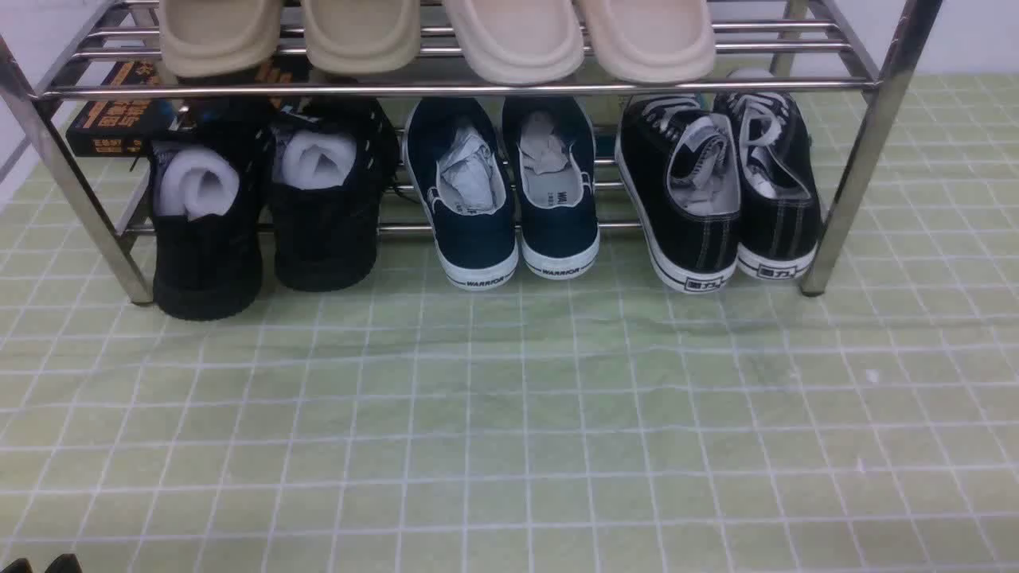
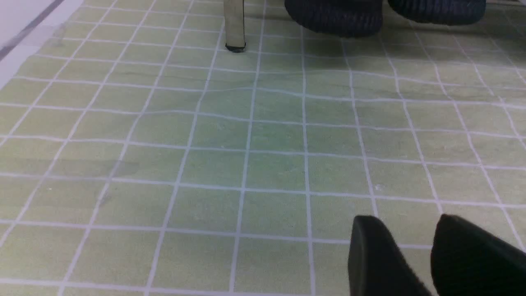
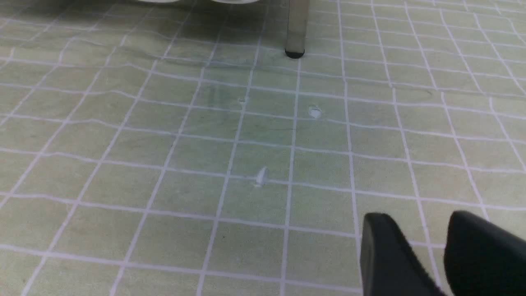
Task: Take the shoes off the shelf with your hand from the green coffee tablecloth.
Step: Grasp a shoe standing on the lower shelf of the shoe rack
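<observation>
The shoes are a navy pair with white soles, one (image 1: 470, 199) beside the other (image 1: 557, 191), heels toward me. They stand in the middle of the lower tier of the chrome shelf (image 1: 478, 87), which rests on the green coffee tablecloth (image 1: 509, 414). My left gripper (image 2: 407, 218) hovers low over the cloth, well short of the shelf leg (image 2: 234, 24). It is open, with only cloth between its black fingers (image 2: 370, 255). My right gripper (image 3: 421, 216) is likewise open over bare cloth, short of the other shelf leg (image 3: 296, 28). In the front view only the left gripper's tips (image 1: 40, 565) peek in.
Black knit shoes (image 1: 263, 207) stand left of the navy pair, black lace-up sneakers (image 1: 716, 191) to the right. Beige slippers (image 1: 438, 36) fill the upper tier. A dark box (image 1: 111, 119) lies behind the shelf's left end. Small white specks (image 3: 261, 176) dot the wrinkled cloth.
</observation>
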You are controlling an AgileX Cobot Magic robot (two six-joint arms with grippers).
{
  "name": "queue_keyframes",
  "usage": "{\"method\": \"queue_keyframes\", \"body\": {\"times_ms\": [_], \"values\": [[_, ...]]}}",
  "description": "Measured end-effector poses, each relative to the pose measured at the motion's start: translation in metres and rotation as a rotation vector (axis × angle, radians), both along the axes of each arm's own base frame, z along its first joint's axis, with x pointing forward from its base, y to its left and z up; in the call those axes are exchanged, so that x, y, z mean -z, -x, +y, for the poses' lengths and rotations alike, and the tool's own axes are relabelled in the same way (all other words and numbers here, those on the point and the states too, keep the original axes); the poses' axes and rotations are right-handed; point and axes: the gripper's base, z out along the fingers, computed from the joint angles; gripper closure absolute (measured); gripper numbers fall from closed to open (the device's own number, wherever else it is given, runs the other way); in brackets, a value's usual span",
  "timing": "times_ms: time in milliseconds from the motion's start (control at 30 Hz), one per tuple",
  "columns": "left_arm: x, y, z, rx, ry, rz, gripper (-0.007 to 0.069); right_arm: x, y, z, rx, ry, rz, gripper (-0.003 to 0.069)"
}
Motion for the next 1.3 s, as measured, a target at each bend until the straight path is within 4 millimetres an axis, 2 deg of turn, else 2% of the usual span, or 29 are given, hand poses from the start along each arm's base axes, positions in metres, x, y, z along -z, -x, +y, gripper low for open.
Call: {"method": "queue_keyframes", "body": {"times_ms": [1167,1267,1300], "values": [[0.0,0.0,0.0,0.0,0.0,0.0,0.0383,0.0,0.0,0.0001,0.0,-0.002,0.0,0.0419],[0.0,0.0,0.0,0.0,0.0,0.0,0.0383,-0.0009,-0.0001,0.0019,0.0,-0.07,-0.004,0.0419],[0.0,0.0,0.0,0.0,0.0,0.0,0.0383,-0.0018,-0.0001,0.0059,0.005,-0.237,0.002,0.0419]]}}
